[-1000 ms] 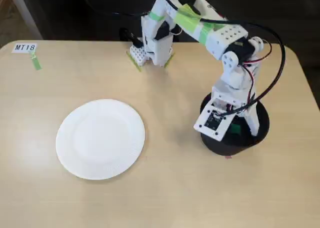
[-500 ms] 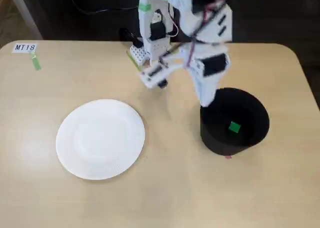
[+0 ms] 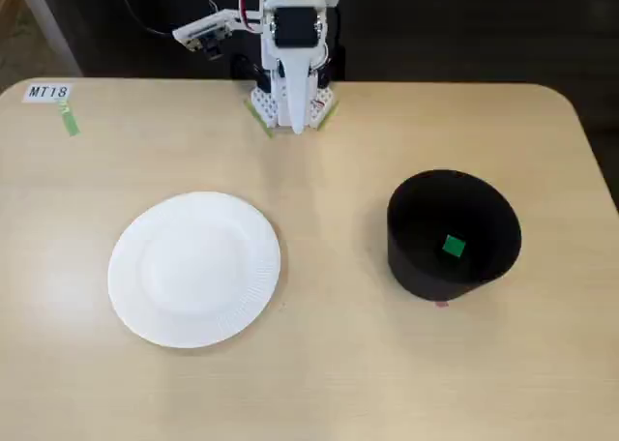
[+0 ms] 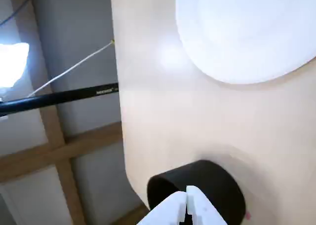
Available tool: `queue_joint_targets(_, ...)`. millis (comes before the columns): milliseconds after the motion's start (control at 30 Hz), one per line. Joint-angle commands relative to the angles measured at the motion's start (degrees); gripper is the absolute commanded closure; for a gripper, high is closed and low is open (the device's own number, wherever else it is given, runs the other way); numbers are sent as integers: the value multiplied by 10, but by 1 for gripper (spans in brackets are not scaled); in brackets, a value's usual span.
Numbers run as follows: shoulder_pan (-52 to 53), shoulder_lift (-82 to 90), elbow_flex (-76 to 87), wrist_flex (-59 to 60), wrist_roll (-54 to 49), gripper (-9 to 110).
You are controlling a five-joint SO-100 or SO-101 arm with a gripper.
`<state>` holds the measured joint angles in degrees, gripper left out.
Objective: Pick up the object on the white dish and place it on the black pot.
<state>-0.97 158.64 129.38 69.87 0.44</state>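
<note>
White dish (image 3: 193, 269): a round paper plate with a ribbed rim, nothing on it, lying on the table (image 3: 319, 373) left of centre and toward the near edge in the fixed view; the wrist view shows it at the top right (image 4: 247, 32).
Black pot (image 3: 453, 236): stands upright on the right half of the table, well apart from the plate, mouth open to the camera.
Object (image 3: 453, 246): tiny green cube resting on the pot's floor.
Label and green tape strip (image 3: 70, 122): far left corner.
Arm (image 3: 290, 54): folded back over its base at the far edge.
Gripper (image 4: 186, 207): white fingertips pressed together, holding nothing.
</note>
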Motion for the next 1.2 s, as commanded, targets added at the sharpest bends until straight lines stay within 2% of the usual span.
queue_joint_targets(0, -2, 60, 76, -19, 1, 102)
queue_joint_targets(267, -8, 221, 243, -39, 1, 102)
queue_joint_targets(567, -6, 322, 359, -34, 2, 102)
queue_joint_targets(900, 10, 322, 457, -66, -13, 102)
queue_joint_targets(1167, 11, 322, 459, -71, -14, 101)
